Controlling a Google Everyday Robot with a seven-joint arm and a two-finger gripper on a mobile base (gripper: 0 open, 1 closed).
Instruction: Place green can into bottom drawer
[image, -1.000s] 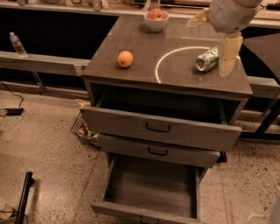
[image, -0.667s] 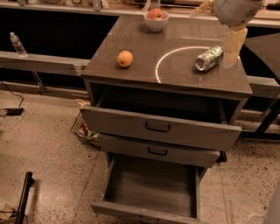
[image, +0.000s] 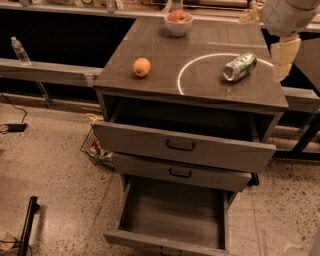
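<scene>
The green can (image: 239, 66) lies on its side on the cabinet top (image: 200, 85), inside a white circle mark, its silver end facing front left. My gripper (image: 280, 70) hangs from the pale arm at the top right, to the right of the can, over the cabinet's right edge and not touching the can. The bottom drawer (image: 165, 241) is pulled far out at floor level; its plain grey floor shows and nothing lies in it.
An orange (image: 142, 66) sits on the cabinet top at the left. A white bowl (image: 178, 25) with red fruit stands at the back. The top drawer (image: 185, 146) is pulled out, the middle one (image: 180, 173) slightly. A wire basket (image: 96, 150) sits left of the cabinet.
My gripper has moved to the right, away from the can, toward the cabinet's right edge. The can has stayed where it lay.
</scene>
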